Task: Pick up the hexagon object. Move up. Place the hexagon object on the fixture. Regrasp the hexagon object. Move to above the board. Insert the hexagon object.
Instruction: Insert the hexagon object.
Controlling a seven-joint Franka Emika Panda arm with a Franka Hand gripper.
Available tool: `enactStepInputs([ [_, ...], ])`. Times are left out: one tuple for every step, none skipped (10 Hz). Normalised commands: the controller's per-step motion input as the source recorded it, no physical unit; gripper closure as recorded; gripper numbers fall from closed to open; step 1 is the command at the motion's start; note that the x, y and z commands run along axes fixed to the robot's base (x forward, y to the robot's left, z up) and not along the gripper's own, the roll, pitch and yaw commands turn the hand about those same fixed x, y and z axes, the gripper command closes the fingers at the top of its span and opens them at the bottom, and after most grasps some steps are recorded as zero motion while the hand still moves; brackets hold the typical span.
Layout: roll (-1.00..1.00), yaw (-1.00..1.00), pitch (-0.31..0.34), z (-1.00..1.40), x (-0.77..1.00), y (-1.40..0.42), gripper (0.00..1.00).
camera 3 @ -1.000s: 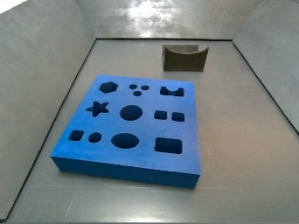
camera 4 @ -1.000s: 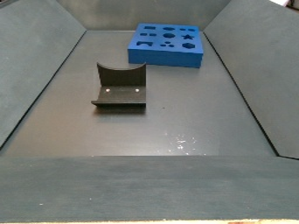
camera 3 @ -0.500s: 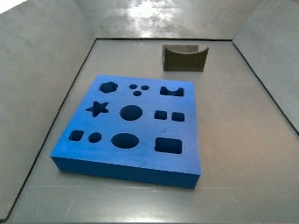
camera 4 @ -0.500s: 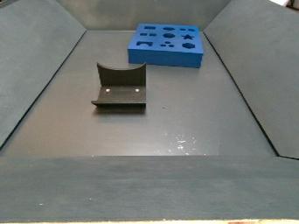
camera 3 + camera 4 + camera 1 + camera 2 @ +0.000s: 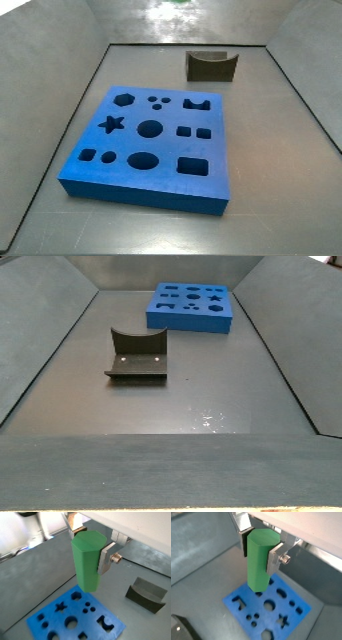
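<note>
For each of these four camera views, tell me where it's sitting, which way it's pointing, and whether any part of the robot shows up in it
Wrist view: rides on the arm, looks down past the tool clamping the upright hexagon object, high above the board and fixture.
Wrist view: same mount, other side; tool, hexagon object, board below.
Side view: raised by the board's near end, facing the fixture; no robot visible.
Side view: opposite end, fixture near, board far; no robot.
Shared: all four show the board; both wrist views show the held hexagon object.

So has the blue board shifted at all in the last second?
No. In both side views the board keeps its place relative to the fixture. The gripper holds the green hexagon object above it.
</note>
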Motion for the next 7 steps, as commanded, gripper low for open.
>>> enactStepInputs([
  [0.0,-0.63,-0.303,-0.81,-0.4,0.29,1.0],
  [0.0,0.0,0.0,-0.01,0.0,0.03,1.0],
  [-0.14,-0.45,0.0,-1.0,-0.3,0.13,1.0],
  [-0.14,-0.93,0.0,-1.0,-0.2,0.16,1.0],
  [-0.14,-0.93,0.0,-1.0,-0.21,0.16,1.0],
  [-0.14,-0.91,0.0,-1.0,-0.21,0.16,1.0],
  [-0.2,-0.79,0.0,-0.98,-0.35,0.24,1.0],
])
